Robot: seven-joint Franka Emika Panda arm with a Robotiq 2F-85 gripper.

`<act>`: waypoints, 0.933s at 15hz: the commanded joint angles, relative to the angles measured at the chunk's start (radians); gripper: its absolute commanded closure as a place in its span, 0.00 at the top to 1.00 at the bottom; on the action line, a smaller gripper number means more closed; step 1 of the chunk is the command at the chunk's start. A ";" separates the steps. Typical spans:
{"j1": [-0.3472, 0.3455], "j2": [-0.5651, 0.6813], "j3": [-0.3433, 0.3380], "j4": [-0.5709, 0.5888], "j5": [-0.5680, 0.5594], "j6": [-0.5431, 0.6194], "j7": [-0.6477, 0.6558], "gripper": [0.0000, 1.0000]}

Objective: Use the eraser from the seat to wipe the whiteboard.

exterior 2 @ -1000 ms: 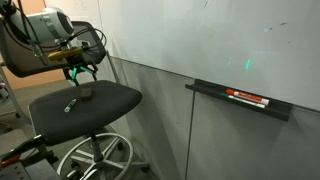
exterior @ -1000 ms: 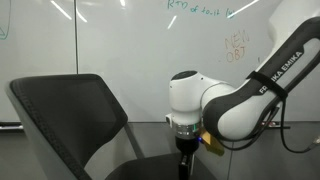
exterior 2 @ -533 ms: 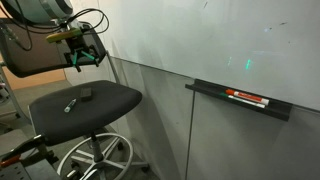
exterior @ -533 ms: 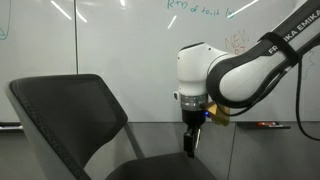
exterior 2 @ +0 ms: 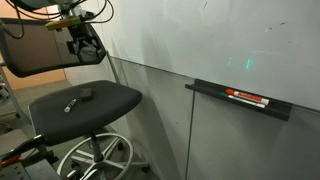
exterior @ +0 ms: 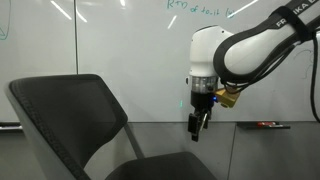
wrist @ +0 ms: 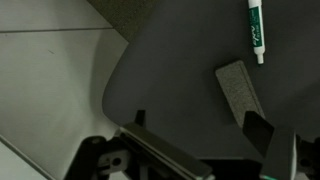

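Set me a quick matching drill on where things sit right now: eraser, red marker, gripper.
Things:
1. eraser
2. red marker
3. gripper

Places:
A. lying on the ledge
B. in the air above the seat, nothing between its fingers
C. lying flat on the seat

Pairs: 1-C, 2-A, 3-B

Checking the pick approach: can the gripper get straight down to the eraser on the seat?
Probably yes. The gripper hangs above the seat, jaws open and empty. The eraser lies flat on the cushion below with nothing on top of it. The marker lies apart from it.
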 commanded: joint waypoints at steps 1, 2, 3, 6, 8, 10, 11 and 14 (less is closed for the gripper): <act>-0.028 -0.078 0.024 -0.018 0.139 -0.083 0.002 1.00; -0.030 -0.088 0.025 -0.018 0.163 -0.103 0.010 1.00; -0.030 -0.039 0.024 -0.001 0.111 -0.067 0.001 1.00; -0.033 -0.062 0.027 -0.005 0.142 -0.092 0.003 1.00; -0.034 -0.063 0.027 -0.007 0.144 -0.094 0.004 1.00; -0.034 -0.063 0.027 -0.008 0.144 -0.094 0.004 1.00; -0.034 -0.063 0.027 -0.008 0.144 -0.094 0.005 1.00; -0.034 -0.063 0.027 -0.008 0.144 -0.095 0.005 1.00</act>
